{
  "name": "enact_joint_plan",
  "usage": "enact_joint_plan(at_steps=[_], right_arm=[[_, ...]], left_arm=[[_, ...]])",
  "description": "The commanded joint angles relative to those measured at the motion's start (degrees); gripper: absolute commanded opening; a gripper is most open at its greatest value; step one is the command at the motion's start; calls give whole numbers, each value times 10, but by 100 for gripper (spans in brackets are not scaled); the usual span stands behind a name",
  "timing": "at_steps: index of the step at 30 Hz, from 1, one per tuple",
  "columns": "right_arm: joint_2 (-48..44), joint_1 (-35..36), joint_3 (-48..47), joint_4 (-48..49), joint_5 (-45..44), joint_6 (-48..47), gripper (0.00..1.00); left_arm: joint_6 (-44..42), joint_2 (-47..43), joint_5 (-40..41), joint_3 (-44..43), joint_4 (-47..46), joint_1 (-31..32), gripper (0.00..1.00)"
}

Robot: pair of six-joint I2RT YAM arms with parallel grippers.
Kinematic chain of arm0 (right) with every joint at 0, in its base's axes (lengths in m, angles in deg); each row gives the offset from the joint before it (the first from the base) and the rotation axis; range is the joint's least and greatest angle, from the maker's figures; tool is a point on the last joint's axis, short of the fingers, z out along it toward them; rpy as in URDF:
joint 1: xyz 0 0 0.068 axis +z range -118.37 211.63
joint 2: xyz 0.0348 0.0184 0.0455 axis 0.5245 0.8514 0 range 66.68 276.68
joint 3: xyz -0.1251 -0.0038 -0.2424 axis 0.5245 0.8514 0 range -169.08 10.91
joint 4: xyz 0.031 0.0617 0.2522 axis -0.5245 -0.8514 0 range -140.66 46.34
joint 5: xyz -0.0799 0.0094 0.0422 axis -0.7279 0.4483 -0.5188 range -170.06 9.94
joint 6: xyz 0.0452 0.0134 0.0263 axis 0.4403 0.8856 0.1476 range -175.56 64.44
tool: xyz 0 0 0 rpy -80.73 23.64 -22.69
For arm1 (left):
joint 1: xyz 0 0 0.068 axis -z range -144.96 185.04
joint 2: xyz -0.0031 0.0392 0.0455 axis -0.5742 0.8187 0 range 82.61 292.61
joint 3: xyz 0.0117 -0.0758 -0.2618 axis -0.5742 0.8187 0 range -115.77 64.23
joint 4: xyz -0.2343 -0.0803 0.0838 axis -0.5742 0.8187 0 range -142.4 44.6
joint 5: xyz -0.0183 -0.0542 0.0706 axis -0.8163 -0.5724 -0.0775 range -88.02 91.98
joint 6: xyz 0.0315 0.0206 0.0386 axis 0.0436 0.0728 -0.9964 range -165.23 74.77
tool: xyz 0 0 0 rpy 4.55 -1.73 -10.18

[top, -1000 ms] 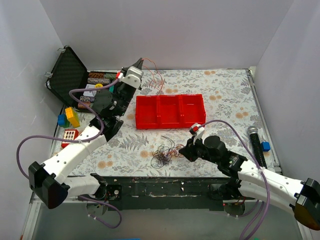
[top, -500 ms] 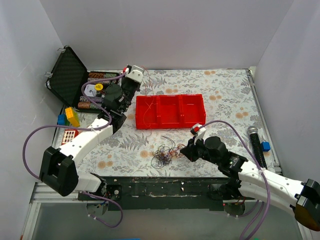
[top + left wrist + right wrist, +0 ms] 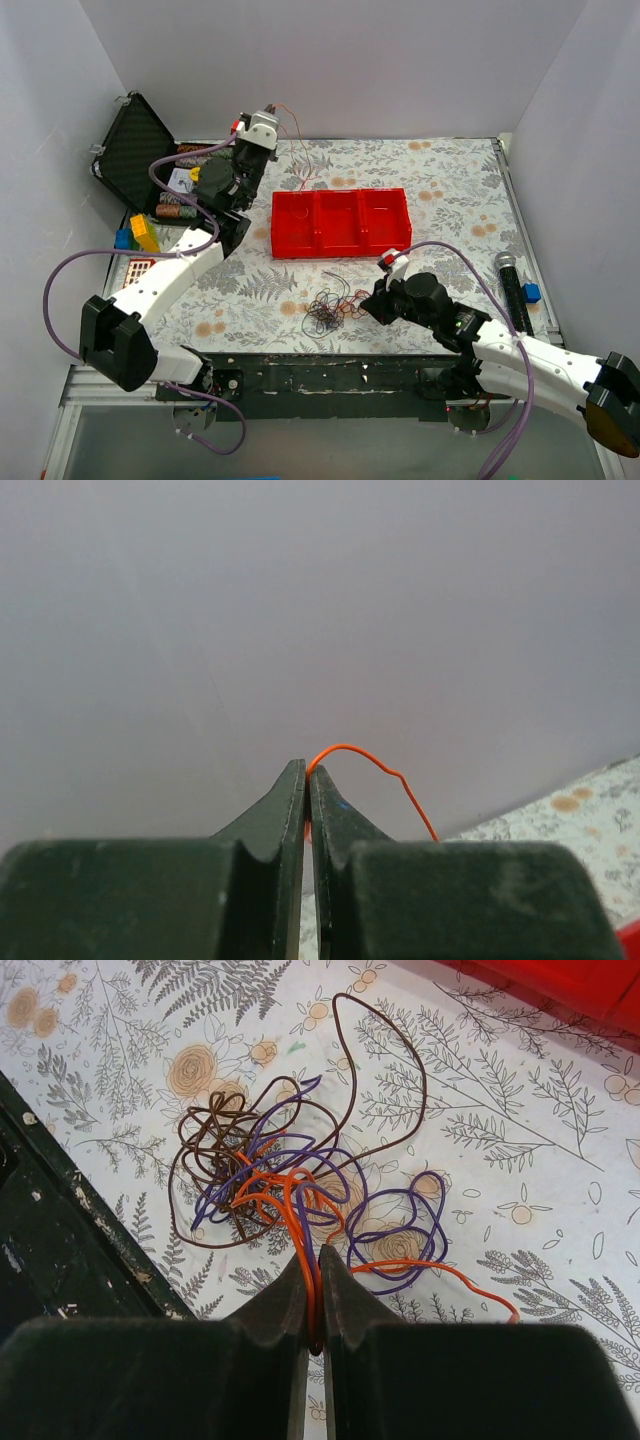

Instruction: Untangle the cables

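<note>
Top view: you can't separate strands in small wiry clump of orange, brown and purple cables (image 3: 328, 308); too fine. At left gripper (image 3: 306, 771), thin orange wire (image 3: 346, 746) has lower run hidden behind its finger. At right gripper (image 3: 312, 1260), orange strand (image 3: 298, 1232) hidden between closed fingers. Right wrist picture's top edge cuts red plastic tray (image 3: 570, 980).

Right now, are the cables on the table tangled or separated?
Tangled. In the right wrist view, the brown, purple and orange cables loop through one another in one clump; the right tool pinches an orange one.
</note>
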Motion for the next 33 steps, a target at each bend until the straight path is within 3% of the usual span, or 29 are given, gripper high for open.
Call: enact_joint_plan(at_steps=[1, 10, 17, 27, 33], right_arm=[[2, 0, -7, 21, 5, -1, 12], [-3, 1, -6, 20, 1, 1, 12], [1, 0, -5, 19, 0, 0, 12], [-1, 1, -1, 26, 2, 3, 12], [-7, 0, 8, 33, 1, 9, 12]], left_arm=[[-13, -3, 7, -31, -28, -5, 0], [4, -4, 13, 37, 12, -5, 0], [12, -14, 18, 118, -8, -5, 0], [11, 37, 66, 108, 16, -5, 0], [-50, 105, 162, 141, -97, -5, 0]])
